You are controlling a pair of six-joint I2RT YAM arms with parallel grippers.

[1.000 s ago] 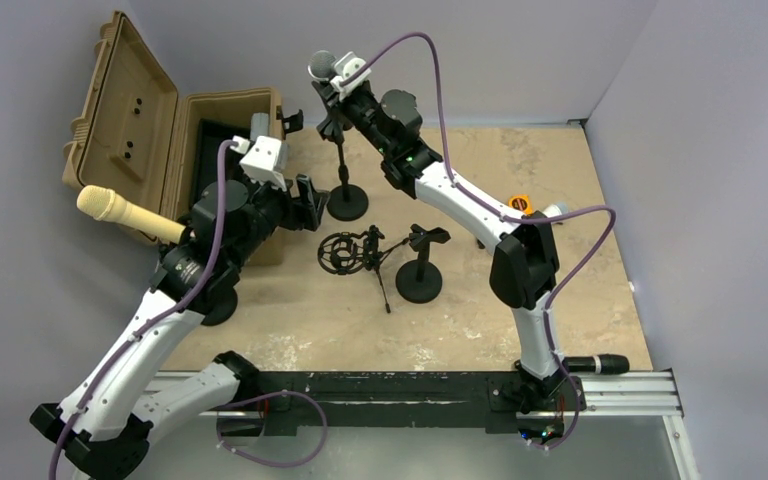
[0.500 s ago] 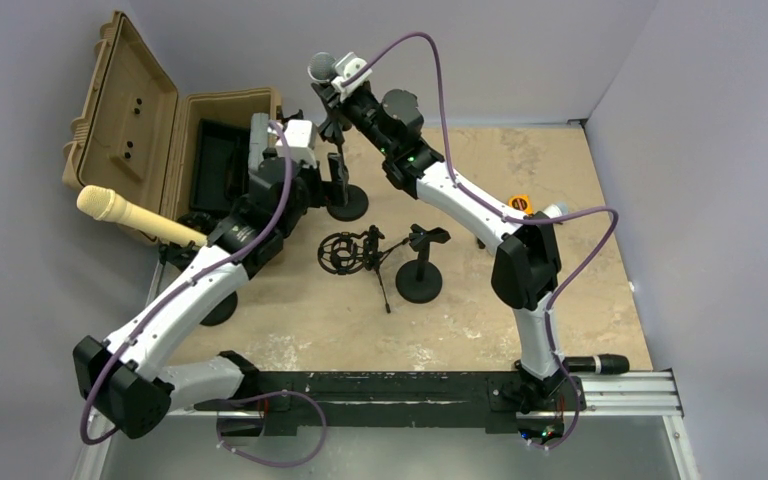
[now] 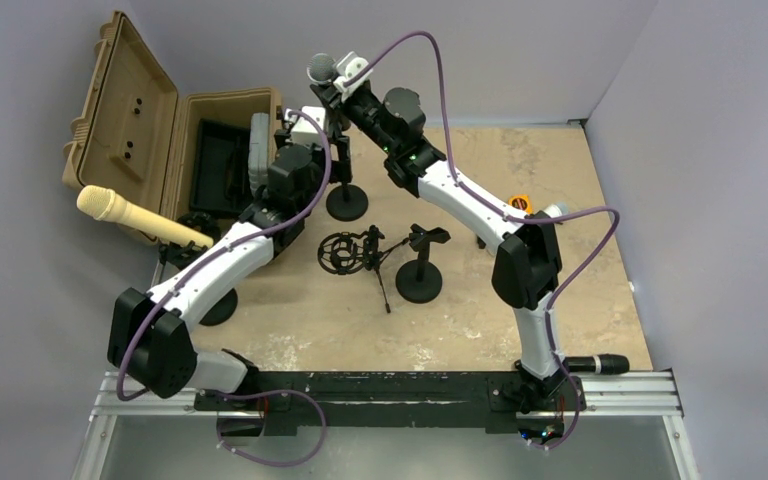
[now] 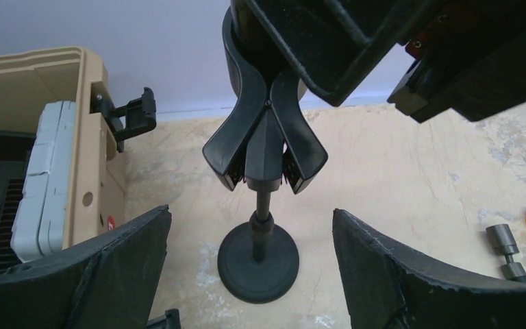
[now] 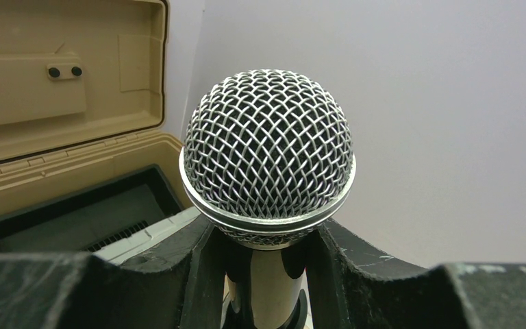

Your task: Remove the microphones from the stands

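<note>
Microphone (image 5: 267,151) sits clipped atop the stand (image 4: 259,257), right fingers (image 5: 205,274) pinching its body. Left fingers (image 4: 109,274) are spread either side of the stand, not touching it. Pulling now could tip the unbraced stand.

Soft, even overhead light throughout; the mottled beige tabletop (image 4: 411,178) carries only faint, short shadows. The silver mesh-headed microphone (image 5: 267,151) is crisp, its chrome collar glinting, while the open tan plastic case (image 5: 61,103) behind it looks slightly soft.
</note>
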